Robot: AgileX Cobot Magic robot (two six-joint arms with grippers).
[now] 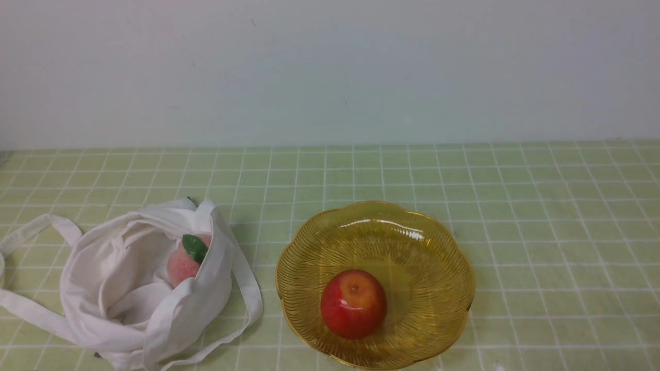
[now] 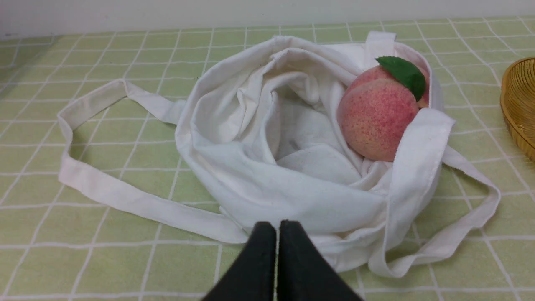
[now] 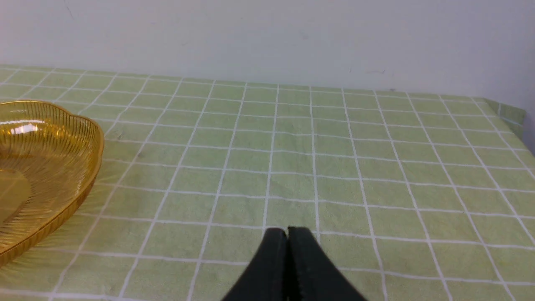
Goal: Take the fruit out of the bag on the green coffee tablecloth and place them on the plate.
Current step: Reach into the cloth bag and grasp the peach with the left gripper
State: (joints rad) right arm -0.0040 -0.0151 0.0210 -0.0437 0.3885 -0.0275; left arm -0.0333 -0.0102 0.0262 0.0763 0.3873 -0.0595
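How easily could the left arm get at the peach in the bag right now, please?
Probably yes: the bag gapes open and the peach lies uncovered near its rim; the left gripper, now shut, would need to open first.

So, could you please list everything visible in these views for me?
peach: one, pale pink with green leaf, inside the bag
bag: one, white, open, left of the plate
apple: one, red and yellow, in the plate
plate: one, amber, centre of the tablecloth
tablecloth: one, light green with white grid, under everything
wall: one, pale, behind
left end effector: one, black, shut, facing the bag
right end effector: one, black, shut, over bare tablecloth
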